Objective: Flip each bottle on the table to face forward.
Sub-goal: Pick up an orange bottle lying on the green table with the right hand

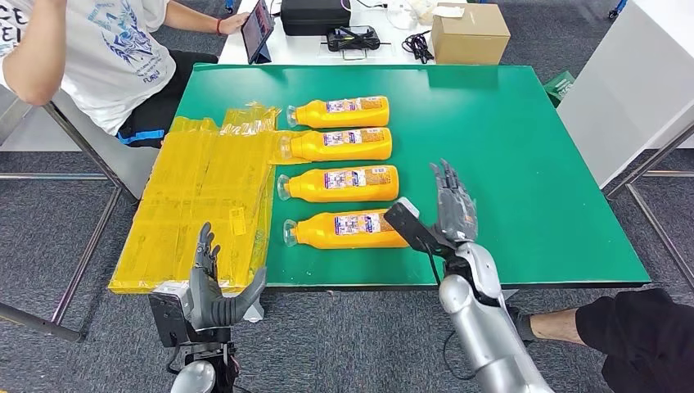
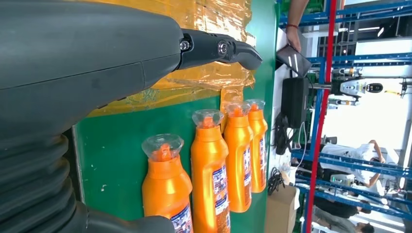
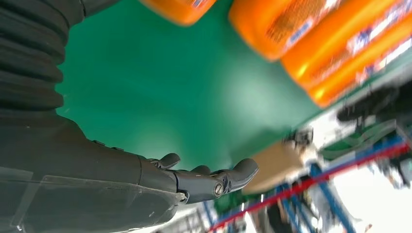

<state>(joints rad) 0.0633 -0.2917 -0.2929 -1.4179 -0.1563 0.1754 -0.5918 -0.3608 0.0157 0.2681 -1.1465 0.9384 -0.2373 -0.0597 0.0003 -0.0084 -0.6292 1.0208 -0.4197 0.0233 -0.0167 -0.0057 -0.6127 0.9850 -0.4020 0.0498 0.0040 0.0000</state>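
Head view: both hands empty, fingers spread. Left hand (image 1: 214,288) hangs off the bench's (image 1: 532,164) near edge, right hand (image 1: 446,211) hovers just beside the nearest bottle's (image 1: 348,229) base. Four orange bottles (image 1: 342,170) lie in a row, near to far, caps toward the left edge. Likely smooth, slippery, rigid plastic; you'd grip mid-body at the label.

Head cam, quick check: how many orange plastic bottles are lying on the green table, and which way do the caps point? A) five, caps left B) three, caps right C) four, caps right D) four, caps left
D: four orange plastic bottles lie in a row on the green table, clear caps toward the yellow sheets on the left.
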